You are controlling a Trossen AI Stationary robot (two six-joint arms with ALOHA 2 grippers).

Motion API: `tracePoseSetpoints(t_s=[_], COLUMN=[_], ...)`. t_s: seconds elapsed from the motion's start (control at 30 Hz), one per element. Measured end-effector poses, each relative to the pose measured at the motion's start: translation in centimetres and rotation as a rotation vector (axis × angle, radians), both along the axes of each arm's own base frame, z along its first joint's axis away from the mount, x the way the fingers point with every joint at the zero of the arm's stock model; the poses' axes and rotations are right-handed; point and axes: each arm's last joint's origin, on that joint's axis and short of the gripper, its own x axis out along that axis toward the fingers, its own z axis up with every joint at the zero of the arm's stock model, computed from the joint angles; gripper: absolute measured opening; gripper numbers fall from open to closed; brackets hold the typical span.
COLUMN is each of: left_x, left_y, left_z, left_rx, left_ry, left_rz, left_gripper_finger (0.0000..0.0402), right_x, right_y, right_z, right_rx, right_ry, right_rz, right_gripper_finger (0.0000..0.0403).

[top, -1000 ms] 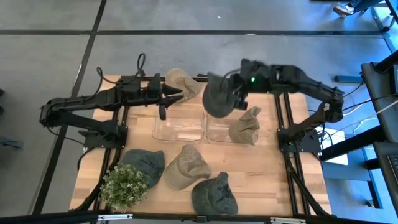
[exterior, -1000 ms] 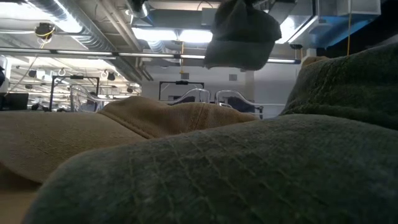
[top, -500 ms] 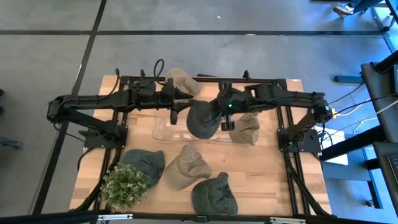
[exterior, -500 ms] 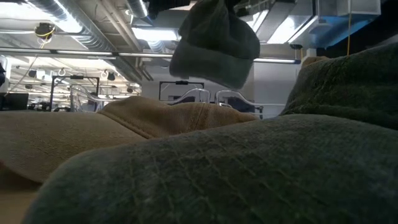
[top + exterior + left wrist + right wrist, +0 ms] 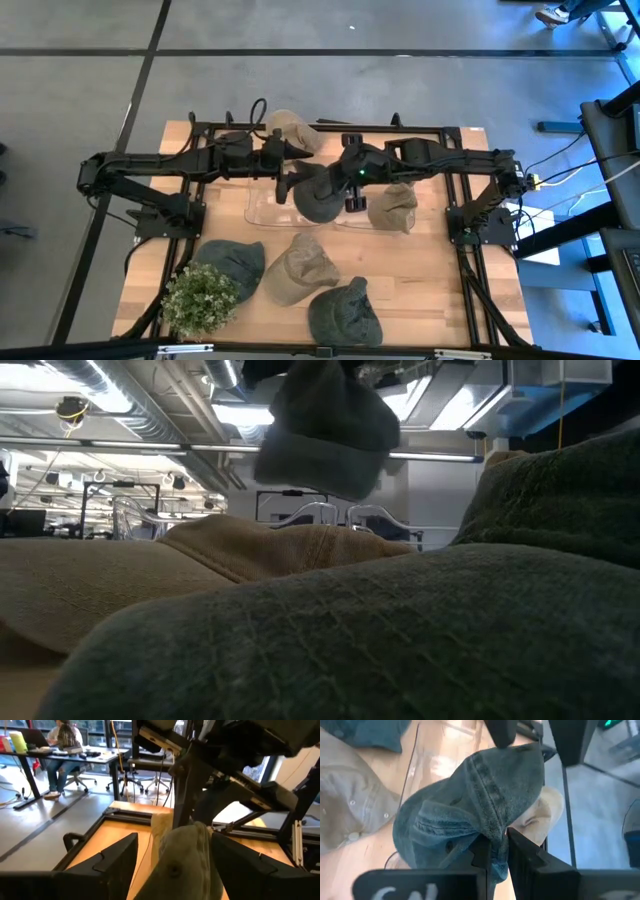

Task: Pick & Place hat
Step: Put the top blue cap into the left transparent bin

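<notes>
I see the right gripper (image 5: 492, 852) with its fingers pinching the blue-grey hat (image 5: 318, 195), which hangs above the clear trays (image 5: 285, 208) near the tabletop's (image 5: 430, 290) centre. At its nine o'clock, the left gripper (image 5: 172, 852) has its fingers spread, close beside the hat.

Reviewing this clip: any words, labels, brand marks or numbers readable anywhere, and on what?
None can be read.
White marking on the right gripper's body, right wrist view: cut off by the picture's edge, unreadable.
Hats, clear bins and table: no text shows.
</notes>
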Motion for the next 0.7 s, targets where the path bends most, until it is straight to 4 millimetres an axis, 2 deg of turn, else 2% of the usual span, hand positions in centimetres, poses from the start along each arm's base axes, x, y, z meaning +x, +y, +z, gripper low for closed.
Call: tracePoseSetpoints(t_s=[0.23, 0.53, 0.7], left_x=[0.00, -0.03, 0.00], left_y=[0.01, 0.01, -0.20], left_z=[0.00, -0.12, -0.11], left_rx=[0.018, -0.027, -0.011], left_ry=[0.003, 0.007, 0.010], left_rz=[0.002, 0.007, -0.069], left_gripper_finger=[0.0249, 0.0249, 0.0249], right_x=[0.26, 0.37, 0.37], right_y=[0.26, 0.22, 0.28], right_z=[0.20, 0.48, 0.48], right_rx=[0.024, -0.055, -0.055], right_ry=[-0.028, -0.059, -0.059], right_rz=[0.051, -0.019, -0.017], right_gripper_finger=[0.0047, 0.0048, 0.0048])
